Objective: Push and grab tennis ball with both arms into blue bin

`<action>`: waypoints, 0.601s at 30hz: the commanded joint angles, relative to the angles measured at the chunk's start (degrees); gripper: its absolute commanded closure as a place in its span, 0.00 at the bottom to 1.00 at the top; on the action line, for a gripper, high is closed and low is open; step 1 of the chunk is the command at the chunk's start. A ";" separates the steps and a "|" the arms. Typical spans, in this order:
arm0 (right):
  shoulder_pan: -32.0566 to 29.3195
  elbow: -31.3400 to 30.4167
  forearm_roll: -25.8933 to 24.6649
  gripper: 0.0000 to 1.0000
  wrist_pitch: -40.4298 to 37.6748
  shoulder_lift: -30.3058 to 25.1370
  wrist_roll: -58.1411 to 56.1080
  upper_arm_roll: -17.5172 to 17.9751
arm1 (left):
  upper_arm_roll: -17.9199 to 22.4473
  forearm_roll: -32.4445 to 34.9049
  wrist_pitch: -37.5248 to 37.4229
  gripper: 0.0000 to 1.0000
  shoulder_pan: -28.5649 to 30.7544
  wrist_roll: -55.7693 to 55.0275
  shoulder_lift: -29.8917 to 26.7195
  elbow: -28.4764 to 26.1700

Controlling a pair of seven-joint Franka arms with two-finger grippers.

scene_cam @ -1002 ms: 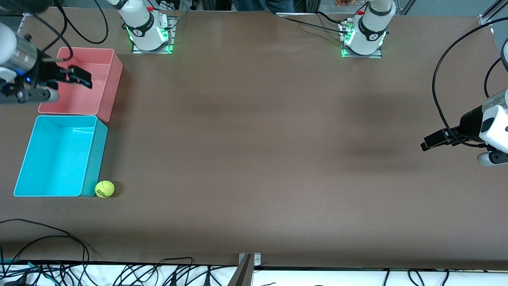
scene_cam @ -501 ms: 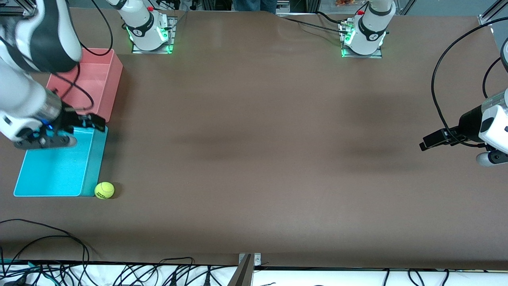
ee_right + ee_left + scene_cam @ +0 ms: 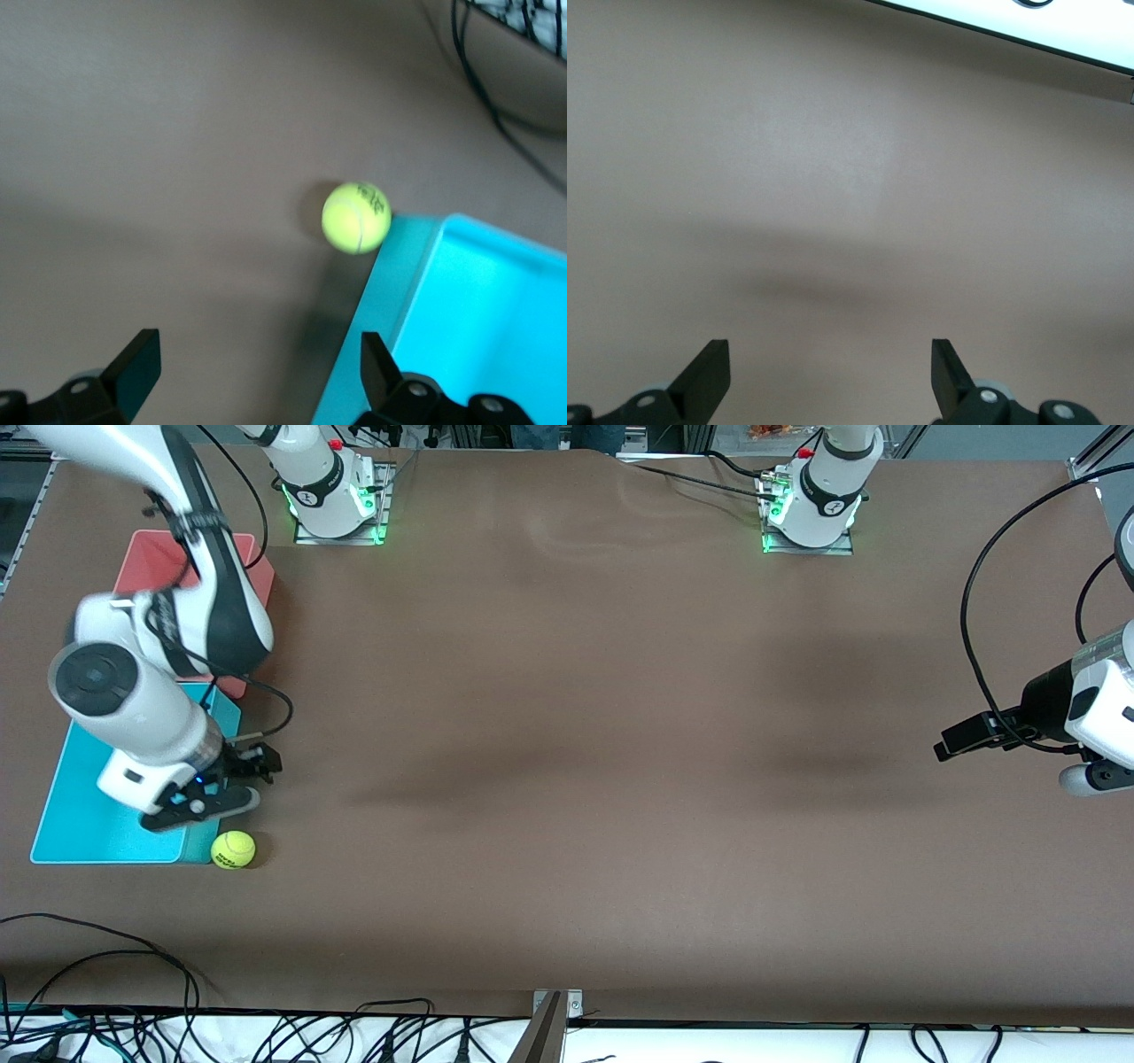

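The right tool [image 3: 252,766] hangs with its jaws apart and nothing between them, over the corner of the blue bin [image 3: 71,815] that faces the open table, well higher than the tennis ball [image 3: 233,849] and not yet over it. The left tool [image 3: 952,741] waits over the bare table [image 3: 576,735] at the left arm's end, jaws apart and empty too, well away from everything.

The ball sits on the table, touching or just beside the bin's outer wall at its corner nearest the front camera. It is probably light and springy, with a fuzzy skin that grips well but gives a little under squeeze. It will likely roll at the slightest nudge (the wall stops it on one side only). The best hold would be across its middle, jaws straddling the widest part, coming straight down so the bin wall does not block a finger.

It looks yellow-green and round, with a curved seam and small dark print, and far smaller than the bin. The pink bin [image 3: 151,558] stands beside the blue one, farther from the front camera.
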 commanded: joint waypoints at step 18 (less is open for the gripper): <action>-4.84 1.13 -21.53 0.00 21.01 14.79 -20.21 -0.53 | -0.14 -0.47 -4.91 0.00 -0.26 1.75 0.61 1.40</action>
